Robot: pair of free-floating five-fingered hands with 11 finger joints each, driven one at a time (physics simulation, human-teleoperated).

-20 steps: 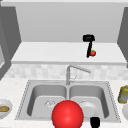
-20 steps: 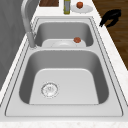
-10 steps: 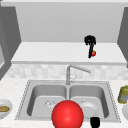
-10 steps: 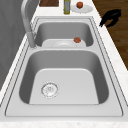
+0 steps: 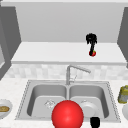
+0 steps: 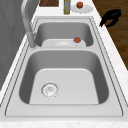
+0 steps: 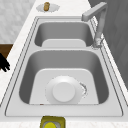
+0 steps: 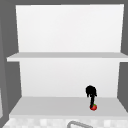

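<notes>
Risk: the small red fruit (image 5: 92, 53) is round and could roll off the shelf (image 5: 50, 53) edge toward the faucet (image 5: 72, 72) below if the hand (image 5: 91, 38) over it presses off-centre. That hand hangs above and right of the faucet, its fingers stretched straight down onto the fruit; whether they pinch it or merely touch cannot be told. The fruit sits on the shelf up and right of the faucet. No long axis is apparent; its green end appears to face upward. A second hand (image 5: 95, 122) hovers in front of the faucet, beside a red ball (image 5: 67, 115).
</notes>
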